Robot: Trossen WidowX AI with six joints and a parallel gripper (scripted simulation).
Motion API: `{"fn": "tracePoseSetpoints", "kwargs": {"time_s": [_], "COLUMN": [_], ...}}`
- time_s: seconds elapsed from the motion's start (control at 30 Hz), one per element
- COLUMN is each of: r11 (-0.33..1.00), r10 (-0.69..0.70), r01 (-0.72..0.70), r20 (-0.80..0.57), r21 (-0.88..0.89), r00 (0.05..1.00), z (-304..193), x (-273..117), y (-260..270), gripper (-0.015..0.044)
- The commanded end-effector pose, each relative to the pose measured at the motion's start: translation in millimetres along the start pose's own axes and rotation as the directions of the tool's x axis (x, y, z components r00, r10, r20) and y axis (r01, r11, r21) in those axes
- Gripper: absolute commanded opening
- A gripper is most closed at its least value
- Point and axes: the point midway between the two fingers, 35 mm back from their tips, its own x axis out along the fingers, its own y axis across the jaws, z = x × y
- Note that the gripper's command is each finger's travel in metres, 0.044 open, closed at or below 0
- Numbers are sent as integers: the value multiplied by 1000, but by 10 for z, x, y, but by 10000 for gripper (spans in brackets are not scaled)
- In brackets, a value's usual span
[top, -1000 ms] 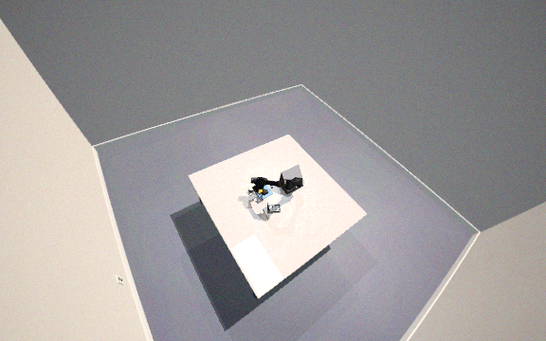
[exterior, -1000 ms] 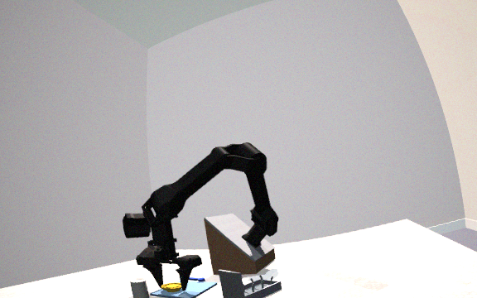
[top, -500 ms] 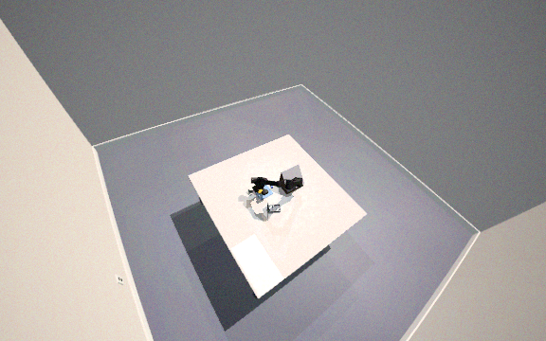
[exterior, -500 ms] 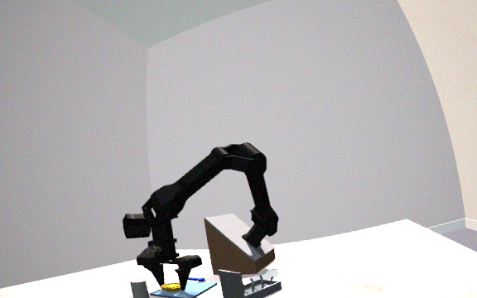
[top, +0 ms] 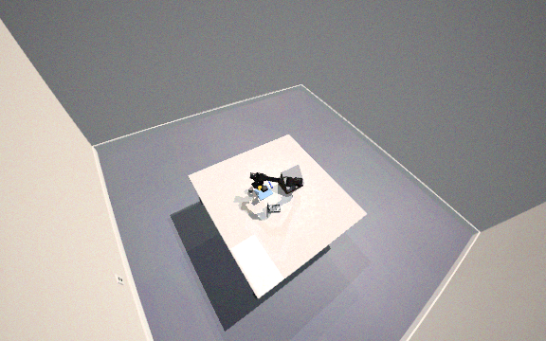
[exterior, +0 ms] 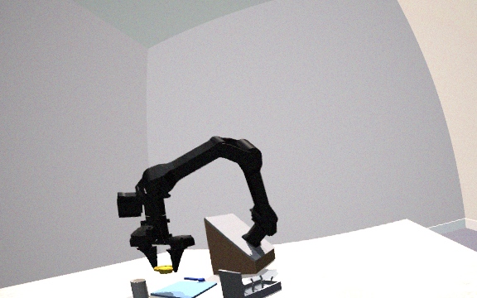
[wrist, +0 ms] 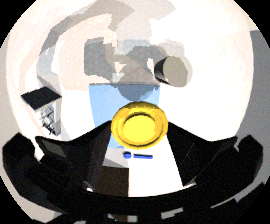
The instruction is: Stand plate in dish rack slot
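The yellow round plate [top: 260, 188] [exterior: 163, 270] [wrist: 139, 130] is level, held by its rim on two opposite sides. My gripper [exterior: 166, 268] [wrist: 139, 124] points down and is shut on the plate, holding it above the light blue mat. The dish rack [top: 275, 208] [exterior: 231, 284] [wrist: 41, 98] stands on the table, right of the mat in the exterior view and at the left in the wrist view. It has a dark upright panel at one end and thin rails over a low tray. Its slots are small in every view.
The blue mat [top: 264, 195] [exterior: 193, 287] [wrist: 100, 100] lies below the plate. A grey cylinder [exterior: 139, 289] [wrist: 177, 71] stands beside the mat. A small dark blue utensil [top: 270, 185] [exterior: 194, 279] [wrist: 144, 156] lies near it. A brown wedge block [exterior: 230, 250] is behind the rack.
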Motion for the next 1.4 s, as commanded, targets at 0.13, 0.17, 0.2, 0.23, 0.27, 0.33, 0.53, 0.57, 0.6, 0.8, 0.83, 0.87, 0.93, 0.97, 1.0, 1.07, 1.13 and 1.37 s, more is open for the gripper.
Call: {"fn": "tracePoseSetpoints", "kwargs": {"time_s": [0.13, 0.17, 0.2, 0.23, 0.27, 0.33, 0.53, 0.57, 0.6, 0.8, 0.83, 0.87, 0.93, 0.97, 1.0, 1.07, 1.13, 1.37], "r11": [1000, 1000, 1000, 1000, 1000, 1000, 1000, 1000, 1000, 1000, 1000, 1000, 1000, 999, 997, 989, 977, 897], "r10": [-13, -13, -13, -13, -13, -12, -10, -10, -10, -6, -6, -6, -7, -8, -10, -12, -15, -22], "r01": [13, 13, 13, 13, 13, 12, 10, 10, 10, 6, 6, 6, 7, 8, 9, 12, 14, 17], "r20": [8, 8, 8, 7, 7, 6, 4, 4, 3, 2, 2, 2, 2, 2, 2, 3, 4, 6], "r21": [-12, -12, -11, -11, -11, -11, -10, -10, -10, -9, -9, -9, 14, 43, 77, 146, 214, 442], "r00": [1000, 1000, 1000, 1000, 1000, 1000, 1000, 1000, 1000, 1000, 1000, 1000, 1000, 1000, 1000, 1000, 1000, 1000], "z": [52, 54, 56, 57, 57, 56, 57, 56, 56, 52, 53, 53, 55, 58, 61, 63, 63, 38], "x": [-431, -470, -509, -549, -589, -668, -882, -916, -949, -1143, -1159, -1164, -1172, -1182, -1193, -1214, -1233, -1283], "y": [-16, -19, -21, -23, -24, -27, -28, -28, -27, -8, -4, -3, 32, 77, 131, 238, 346, 719], "gripper": [0, 0, 0, 0, 0, 0, 0, 0, 0, 0, 0, 0, 0, 0, 0, 0, 0, 0]}}
